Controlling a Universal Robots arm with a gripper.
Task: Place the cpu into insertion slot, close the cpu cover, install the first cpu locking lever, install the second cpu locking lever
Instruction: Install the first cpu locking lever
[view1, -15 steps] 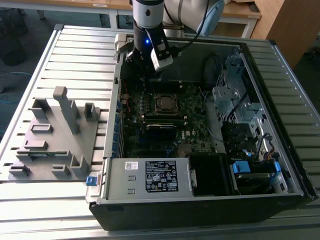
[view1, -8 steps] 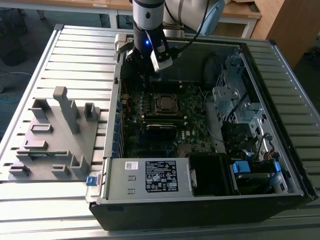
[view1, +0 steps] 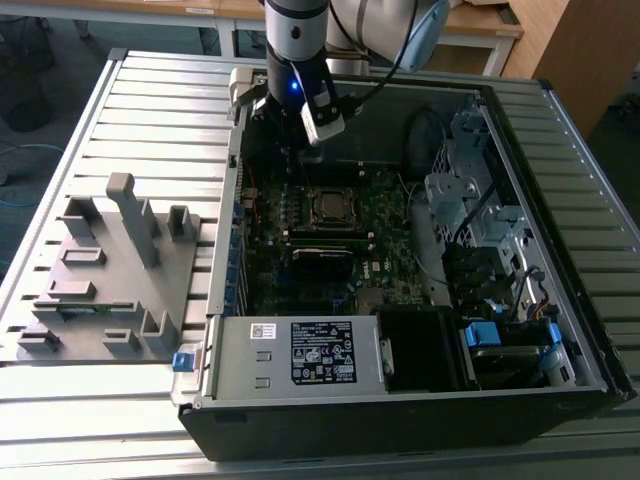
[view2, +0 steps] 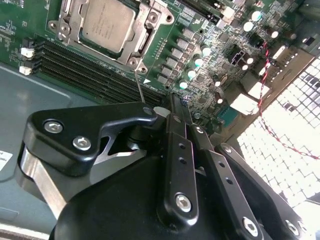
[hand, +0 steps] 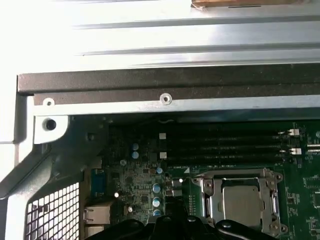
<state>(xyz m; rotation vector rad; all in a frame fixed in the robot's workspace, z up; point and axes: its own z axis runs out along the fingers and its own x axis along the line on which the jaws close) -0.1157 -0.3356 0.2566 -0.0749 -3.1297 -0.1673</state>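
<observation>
The cpu (view2: 107, 21) lies flat in the insertion slot (view2: 134, 61), its silver-grey top showing through the window of the cpu cover (view2: 150, 30), which is folded down over it. A thin metal locking lever (view2: 139, 86) rises from the socket's corner toward my gripper (view2: 171, 100). The black fingers (view2: 176, 131) lie pressed together, just beside that lever's free end, a short way off the socket. In the first wrist view the cpu (hand: 242, 197) sits inside the cover (hand: 212, 199). In the exterior view my gripper (view1: 285, 150) hangs inside the case behind the socket (view1: 330, 205).
Long black memory slots (view2: 85, 67) run along the socket. The open computer case (view1: 400, 405) has a power supply (view1: 300, 355) at the front and a drive cage (view1: 470, 200) on the exterior view's right. A grey fixture block (view1: 110, 270) stands on the table at the exterior view's left.
</observation>
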